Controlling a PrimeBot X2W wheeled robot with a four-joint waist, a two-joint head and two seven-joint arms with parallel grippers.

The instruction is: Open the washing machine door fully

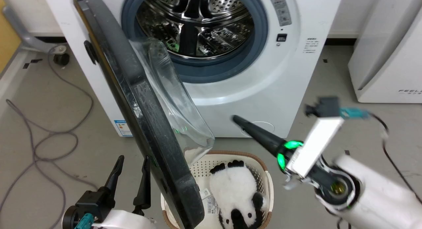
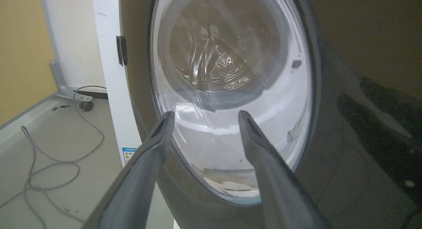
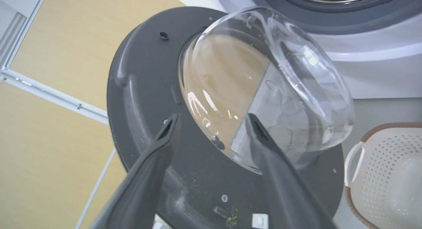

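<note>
**A:** Looking at the door (image 1: 145,123) here: swinging out from the washer (image 1: 296,74), standing roughly edge-on to the head cam, hinging on the washer's left, overlapping the basket (image 1: 263,166) in that view. Calling it partway, not fully open. Agreeing?

**B:** Agreeing. Guessing at more swing to go, out toward the left. Spotting the left tool (image 1: 133,159) hovering just beside the outer face, spreading wide, gripping nothing. Same deal for the right tool (image 3: 213,118): gaping open, holding nothing, pointing at the inner face close to the glass bowl (image 3: 280,74).

**A:** Worrying about that left one, honestly. Sitting right in the swing path, by the look of it. Pushing from inside with the right while leaving the left parked there = jamming the door into those fingers (image 1: 113,174).

**B:** Yep, or scuffing the glossy face. Also fretting about pushing on the bowl instead of the dark frame (image 3: 141,107): sliding off curved glass, skidding, maybe poking toward the drum (image 1: 197,24).

**A:** And shoving too hard late in the swing, banging into the end of travel, bouncing back.

**B:** Plus eyeing the cable (image 1: 49,140) looping on the floor to the left. Possibly catching under the robot while rolling that way. Not seeing enough to judge how near, though.
</note>
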